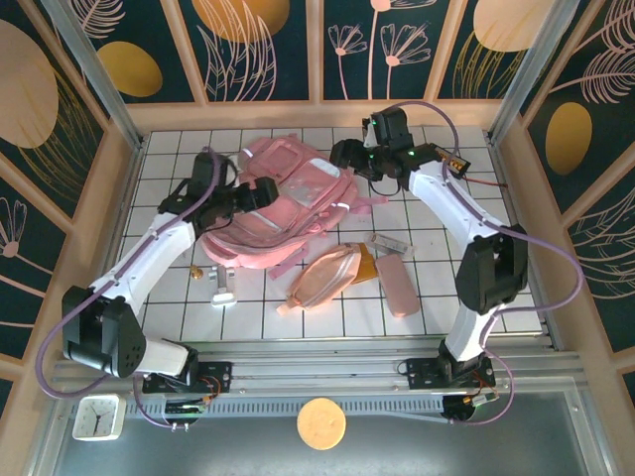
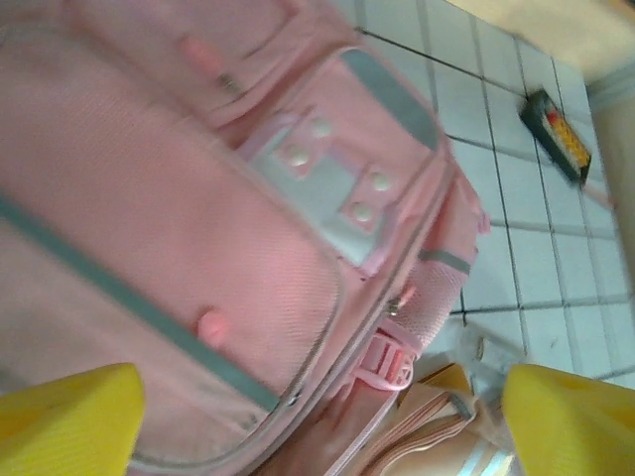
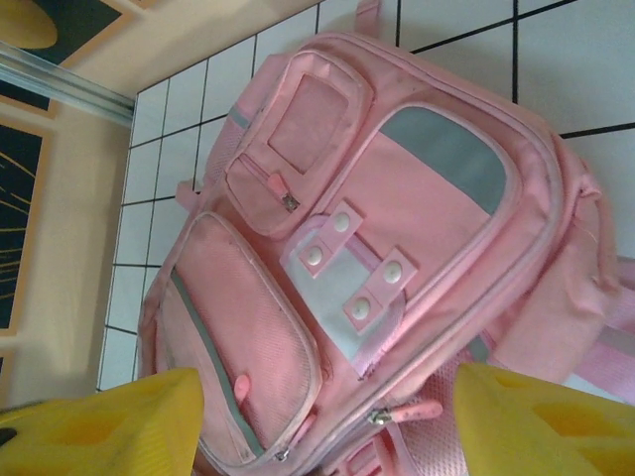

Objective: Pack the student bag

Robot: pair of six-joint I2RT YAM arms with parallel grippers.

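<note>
The student bag (image 1: 283, 213) lies flat on the tiled table (image 1: 327, 322), front side up, in the far middle part, between the two arms. It looks soft and nearly empty, so it will probably sag and fold when lifted. The fabric seems light and not fragile, but the shiny panels may be slippery. The left gripper (image 1: 260, 195) hovers over its left side and the right gripper (image 1: 349, 159) over its far right corner. Both have their jaws wide apart and hold nothing. A thick seam edge or a strap seems a better hold than a smooth panel. The small zip pull (image 3: 412, 410) is the place for opening, but it asks for a fine pinch.
</note>
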